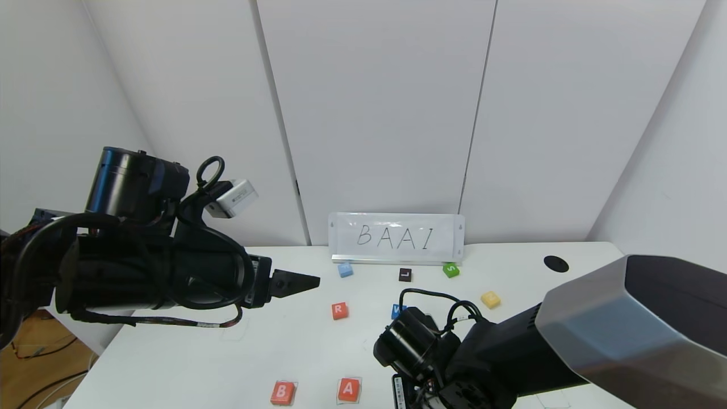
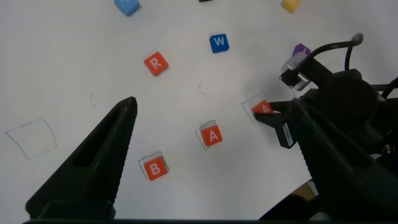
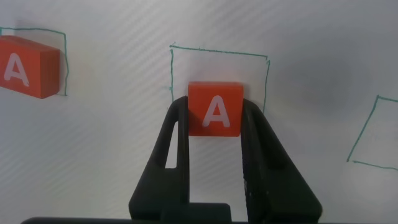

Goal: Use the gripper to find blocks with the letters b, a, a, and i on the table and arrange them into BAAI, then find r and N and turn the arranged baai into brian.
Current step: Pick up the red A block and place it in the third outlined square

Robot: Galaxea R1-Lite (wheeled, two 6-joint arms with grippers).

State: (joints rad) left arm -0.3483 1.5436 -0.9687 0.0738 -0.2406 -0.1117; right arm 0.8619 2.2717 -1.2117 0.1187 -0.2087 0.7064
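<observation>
Orange-red A block (image 3: 215, 109) sat clamped in right gripper (image 3: 215, 118) jaws inside a green square on worktop (image 3: 311, 37); left gripper (image 1: 292, 284) raised, jaws state unclear

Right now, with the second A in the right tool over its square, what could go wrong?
1. The second A sits at the near edge of its green square, not centred. Released here, it may land off the outline.
2. The first A lies close by, so a sideways correction could nudge it.
3. The right tool hides that slot from the head view, so alignment there is hard to check.

BAAI sign (image 1: 396, 238), green S block (image 1: 451, 270), yellow block (image 1: 490, 299)
</observation>
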